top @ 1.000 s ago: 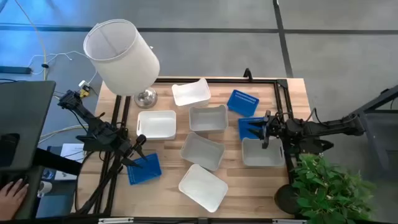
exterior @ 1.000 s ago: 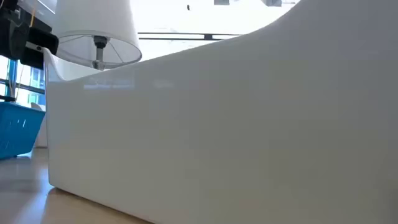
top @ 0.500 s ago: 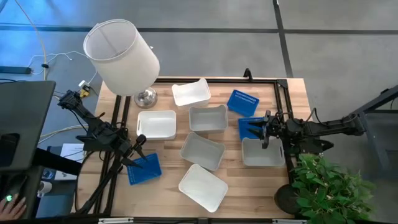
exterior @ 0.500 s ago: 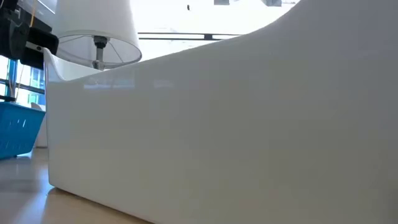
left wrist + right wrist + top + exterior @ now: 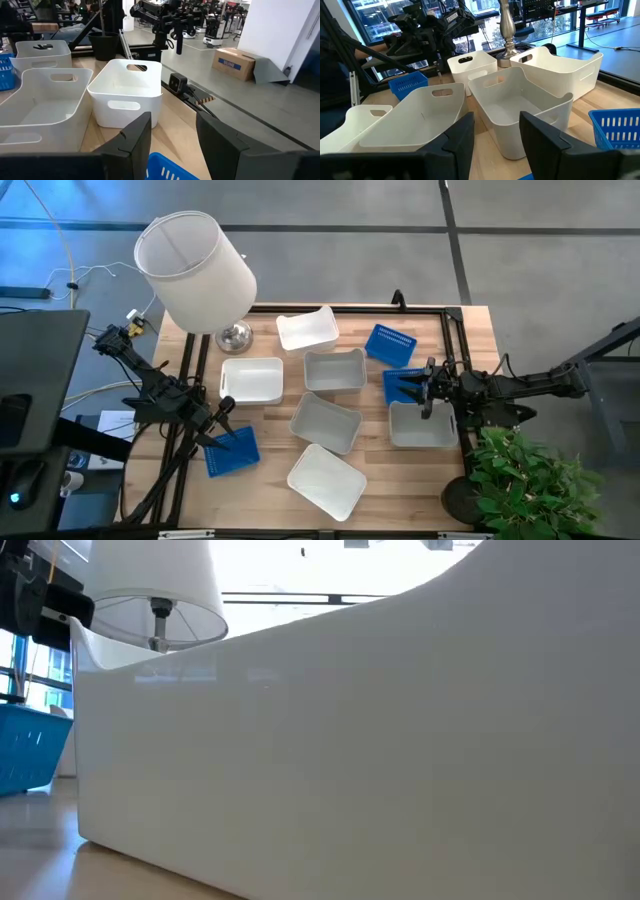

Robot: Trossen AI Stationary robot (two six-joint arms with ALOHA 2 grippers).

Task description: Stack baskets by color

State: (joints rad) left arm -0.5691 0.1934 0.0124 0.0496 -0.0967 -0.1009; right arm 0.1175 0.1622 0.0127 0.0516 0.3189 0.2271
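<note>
**Baskets scattered, both grippers spread**

A white lampshade (image 5: 195, 270) fills the upper left. White baskets (image 5: 325, 422) crowd the centre. Blue baskets (image 5: 390, 343) sit right of centre and lower left. Left gripper (image 5: 228, 435) and right gripper (image 5: 408, 386) fingers stand spread over blue baskets, neither visibly pinching anything. A cardboard box (image 5: 234, 63) has blue lettering, "ULINE".

Grey floor (image 5: 330, 265) surrounds the wooden counter (image 5: 385, 490); a potted plant (image 5: 525, 480) stands at one corner, a cardboard box (image 5: 234, 64) beyond.
</note>
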